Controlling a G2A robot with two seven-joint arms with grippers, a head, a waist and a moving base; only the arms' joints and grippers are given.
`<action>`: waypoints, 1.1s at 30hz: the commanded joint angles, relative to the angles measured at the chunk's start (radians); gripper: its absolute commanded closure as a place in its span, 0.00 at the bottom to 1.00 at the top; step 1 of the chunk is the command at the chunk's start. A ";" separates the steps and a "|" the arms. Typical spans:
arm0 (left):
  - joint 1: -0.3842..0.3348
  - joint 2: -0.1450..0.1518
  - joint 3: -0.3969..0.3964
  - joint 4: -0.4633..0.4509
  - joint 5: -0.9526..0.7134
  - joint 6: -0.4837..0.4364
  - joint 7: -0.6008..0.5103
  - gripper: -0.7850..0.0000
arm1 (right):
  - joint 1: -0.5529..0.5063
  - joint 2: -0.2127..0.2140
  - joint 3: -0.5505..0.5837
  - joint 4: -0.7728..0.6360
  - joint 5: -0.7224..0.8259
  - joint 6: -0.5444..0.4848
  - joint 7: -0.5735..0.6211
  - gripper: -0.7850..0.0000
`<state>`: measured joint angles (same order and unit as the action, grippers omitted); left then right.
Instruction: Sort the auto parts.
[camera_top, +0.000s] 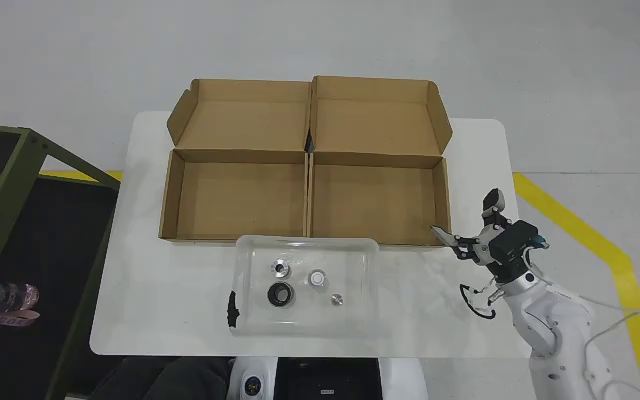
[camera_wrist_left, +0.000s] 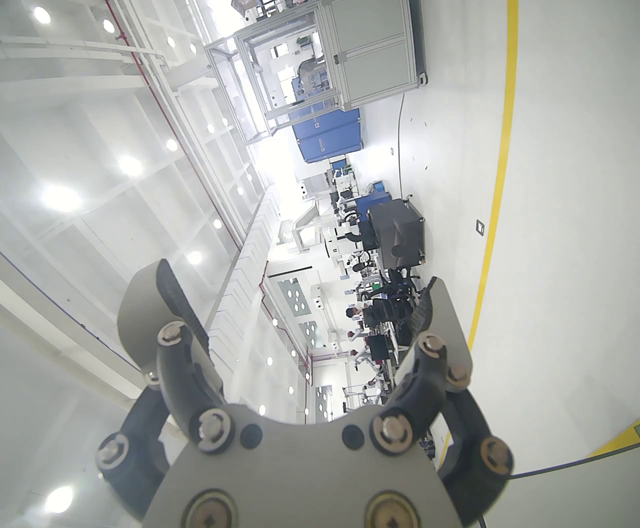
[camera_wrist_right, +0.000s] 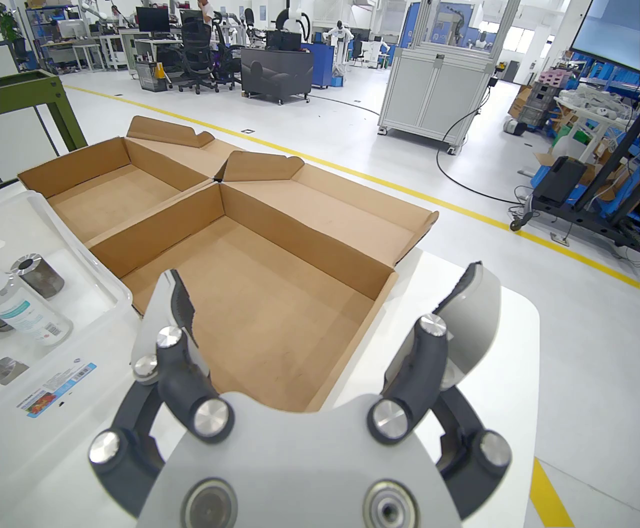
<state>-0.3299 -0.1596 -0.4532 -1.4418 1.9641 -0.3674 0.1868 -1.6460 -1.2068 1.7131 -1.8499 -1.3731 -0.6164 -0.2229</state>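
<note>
3 auto parts (camera_top: 282, 295) and a bottle loose in clear tray (camera_top: 240, 250) at near edge of desk (camera_top: 130, 300), just before 2 open cardboard boxes (camera_top: 235, 200). Right pincer (camera_top: 486, 202) spread wide, nothing held, beside tray, by front corner of right box (camera_top: 375, 205). Probably the nearer arm; parts off toward robot's left. Left pincer (camera_wrist_left: 300, 280) likewise spread, empty, aimed off into the room.

Bright hall with white floor (camera_wrist_right: 325, 130), yellow line (camera_top: 570, 217), office chairs (camera_wrist_right: 197, 35).

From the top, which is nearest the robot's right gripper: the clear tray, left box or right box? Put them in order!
From the right gripper:
1. Right box, just beside it.
2. Clear tray, in the front middle.
3. Left box, over on the left side.
</note>
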 joint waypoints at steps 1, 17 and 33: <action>0.000 0.000 0.000 0.000 0.000 0.000 0.000 0.00 | 0.000 0.000 0.000 0.000 0.000 0.000 0.000 0.00; 0.000 0.000 0.000 0.000 0.000 0.000 0.000 0.00 | 0.000 0.000 0.000 0.000 0.000 0.000 0.000 0.00; 0.000 0.000 0.000 0.000 0.000 0.000 0.000 0.00 | 0.076 0.017 -0.079 -0.067 -0.021 -0.139 0.161 0.00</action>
<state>-0.3299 -0.1596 -0.4532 -1.4418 1.9641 -0.3674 0.1868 -1.5752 -1.1908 1.6419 -1.9128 -1.3907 -0.7456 -0.0733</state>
